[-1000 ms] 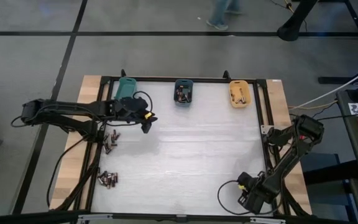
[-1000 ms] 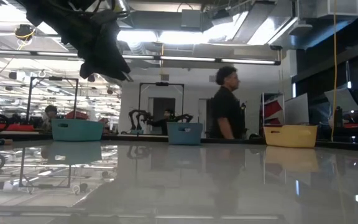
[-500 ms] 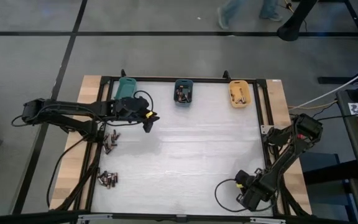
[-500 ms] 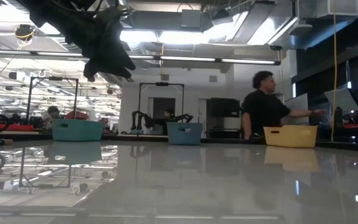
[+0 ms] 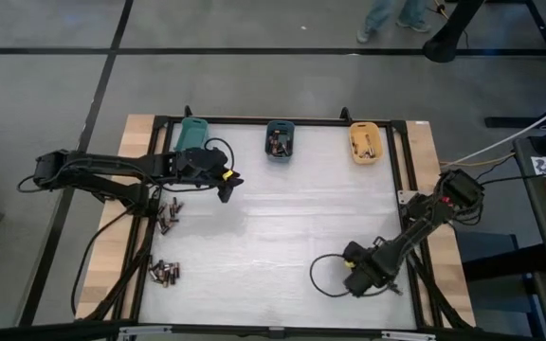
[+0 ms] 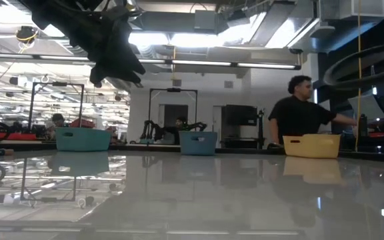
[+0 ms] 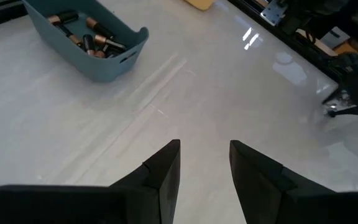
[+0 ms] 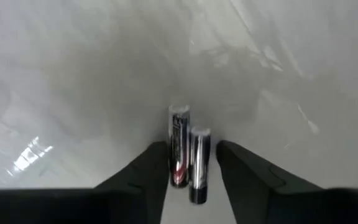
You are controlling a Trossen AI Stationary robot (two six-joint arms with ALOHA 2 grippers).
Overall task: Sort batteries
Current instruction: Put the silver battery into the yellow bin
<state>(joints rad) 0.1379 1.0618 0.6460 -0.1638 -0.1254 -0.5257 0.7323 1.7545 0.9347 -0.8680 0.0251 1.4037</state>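
Note:
My right gripper (image 5: 353, 280) (image 8: 191, 148) is low over the near right part of the white table (image 5: 282, 237), pointing down, part open around two batteries (image 8: 188, 149) that lie side by side. My left gripper (image 5: 225, 187) (image 7: 205, 155) hangs open above the table's far left, beside the teal bin (image 5: 193, 134), with nothing between its fingers. The blue bin (image 5: 280, 140) (image 7: 86, 43) and the orange bin (image 5: 365, 142) both hold batteries. Two loose heaps of batteries (image 5: 169, 217) (image 5: 164, 274) lie on the table along its left edge. My right gripper has the two batteries between its two fingers, one finger beside the outer long side of each (image 8: 173, 155) (image 8: 206, 163). The fingers come from above and run along the batteries, whose silvery ends (image 8: 180, 111) stick out past the fingertips. Whether they are off the table, I cannot tell.
The three bins stand in a row along the far edge. A black frame (image 5: 401, 180) borders the table. A cable loop (image 5: 326, 277) trails beside my right gripper. The table's middle is bare. Behind the table a person (image 6: 304, 121) stands at the orange bin's side.
My right gripper has moved from the near right corner toward the table's left edge and a little away from the near edge, its wrist turning as it went. The person behind the table has walked toward the right.

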